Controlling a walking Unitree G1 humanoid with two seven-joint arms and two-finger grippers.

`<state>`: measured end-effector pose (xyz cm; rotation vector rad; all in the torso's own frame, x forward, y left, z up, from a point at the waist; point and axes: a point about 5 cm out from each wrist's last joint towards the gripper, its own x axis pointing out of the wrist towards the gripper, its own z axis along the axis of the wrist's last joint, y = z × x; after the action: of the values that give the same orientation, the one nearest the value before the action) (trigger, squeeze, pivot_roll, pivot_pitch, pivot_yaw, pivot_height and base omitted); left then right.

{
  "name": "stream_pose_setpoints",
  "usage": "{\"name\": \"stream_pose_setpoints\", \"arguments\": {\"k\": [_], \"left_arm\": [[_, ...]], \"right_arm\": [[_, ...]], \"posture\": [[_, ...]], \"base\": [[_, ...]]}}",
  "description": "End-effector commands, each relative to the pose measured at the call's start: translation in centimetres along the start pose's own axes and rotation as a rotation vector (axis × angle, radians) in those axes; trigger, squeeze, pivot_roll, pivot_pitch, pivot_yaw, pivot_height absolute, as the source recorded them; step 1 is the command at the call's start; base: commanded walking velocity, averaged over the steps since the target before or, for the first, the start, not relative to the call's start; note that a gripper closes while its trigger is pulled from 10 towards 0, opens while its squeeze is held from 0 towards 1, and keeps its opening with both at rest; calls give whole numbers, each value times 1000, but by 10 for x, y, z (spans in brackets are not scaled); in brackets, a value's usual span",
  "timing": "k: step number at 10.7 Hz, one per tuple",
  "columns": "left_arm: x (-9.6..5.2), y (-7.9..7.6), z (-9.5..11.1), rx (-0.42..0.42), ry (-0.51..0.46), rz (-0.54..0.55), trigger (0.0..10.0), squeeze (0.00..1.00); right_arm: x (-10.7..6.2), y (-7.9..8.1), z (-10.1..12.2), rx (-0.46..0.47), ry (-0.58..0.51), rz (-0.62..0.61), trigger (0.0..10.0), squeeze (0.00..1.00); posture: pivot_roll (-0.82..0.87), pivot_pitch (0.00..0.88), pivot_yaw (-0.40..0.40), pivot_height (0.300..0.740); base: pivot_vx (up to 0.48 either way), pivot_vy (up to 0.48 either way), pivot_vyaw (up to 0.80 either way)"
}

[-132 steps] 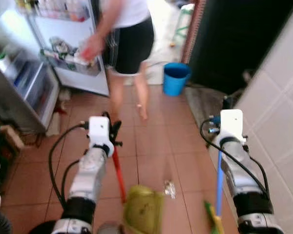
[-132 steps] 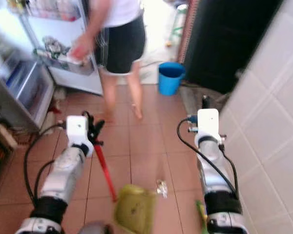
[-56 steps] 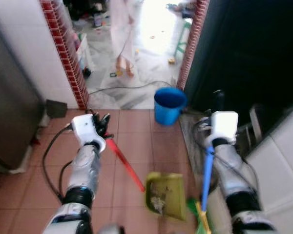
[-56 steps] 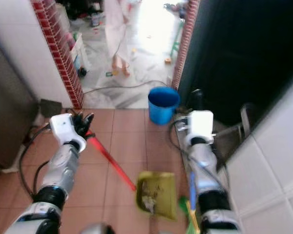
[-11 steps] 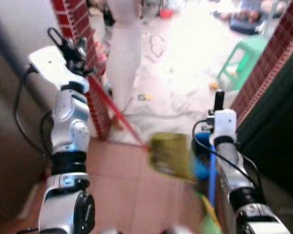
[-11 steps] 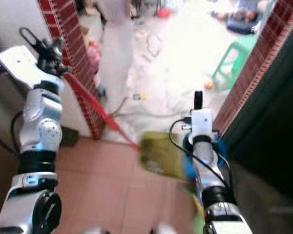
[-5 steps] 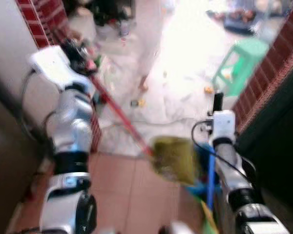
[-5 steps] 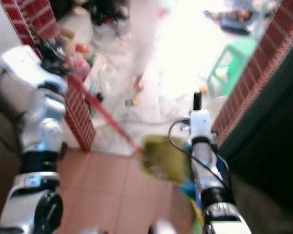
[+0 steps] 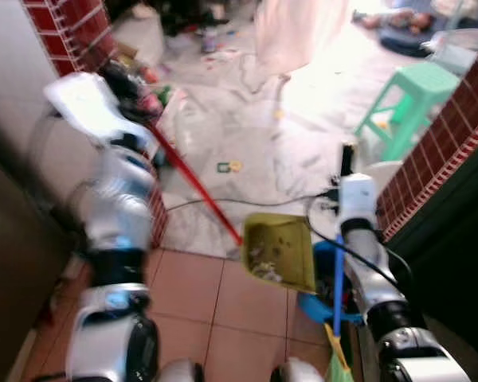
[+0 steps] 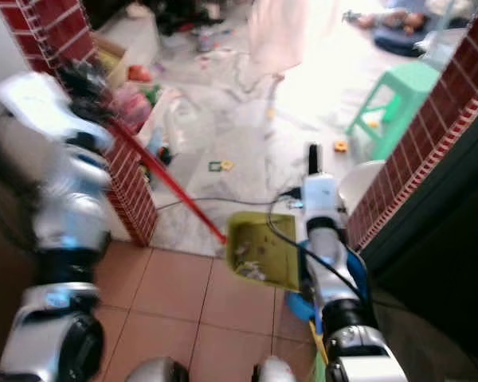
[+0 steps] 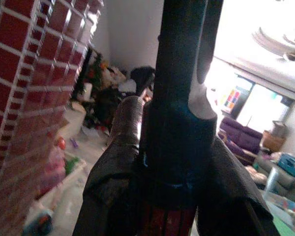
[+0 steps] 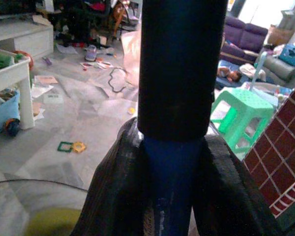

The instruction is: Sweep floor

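My left gripper point(image 9: 126, 84) is raised at the left beside the brick pillar, shut on the black-capped red handle point(image 9: 199, 195) of a yellow-green dustpan point(image 9: 280, 251). The pan hangs tilted with crumbs and scraps in it, over the near edge of a blue bucket point(image 9: 323, 301). My right gripper point(image 9: 347, 161) is shut on the blue broom handle point(image 9: 337, 278), which runs down to green bristles point(image 9: 335, 368). In the left wrist view both fingers point(image 11: 119, 147) clamp the red handle point(image 11: 179, 123). In the right wrist view the blue broom handle point(image 12: 172, 162) sits between the black fingers point(image 12: 119, 187).
A red brick pillar point(image 9: 73, 30) stands left and a brick door edge point(image 9: 442, 151) right, framing a doorway onto a white marble floor. Beyond lie a black cable point(image 9: 259, 203), scattered toys, a green stool point(image 9: 410, 99) and a person in a light garment point(image 9: 296, 32).
The camera has tilted and the picture has sharpened. The dustpan has been lifted and now hangs over the blue bucket. The person has moved right, further into the bright room.
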<state>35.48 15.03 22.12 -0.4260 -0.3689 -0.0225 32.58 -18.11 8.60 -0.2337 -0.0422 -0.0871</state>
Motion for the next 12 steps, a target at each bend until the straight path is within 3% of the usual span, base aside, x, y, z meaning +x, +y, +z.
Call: {"name": "stream_pose_setpoints", "arguments": {"k": [1,4,8,12], "left_arm": [[2,-7,12,-48,-58,-21,10000,0],[0,-17,5,-40,-43,-47,10000,0],[1,-15,4,-15,-45,-31,10000,0],[7,-7,12,70,-98,65,10000,0]], "right_arm": [[3,0,7,-15,-30,10,10000,0],[3,-2,6,-11,-27,3,10000,0],[2,-2,5,-5,-22,6,10000,0],[0,-2,3,-9,-19,15,10000,0]], "posture": [[-42,0,-10,740],[-47,0,-7,740],[-45,0,-5,740],[-57,0,-7,740]], "base": [[0,0,0],[0,0,-746],[0,0,-678],[0,0,0]]}}
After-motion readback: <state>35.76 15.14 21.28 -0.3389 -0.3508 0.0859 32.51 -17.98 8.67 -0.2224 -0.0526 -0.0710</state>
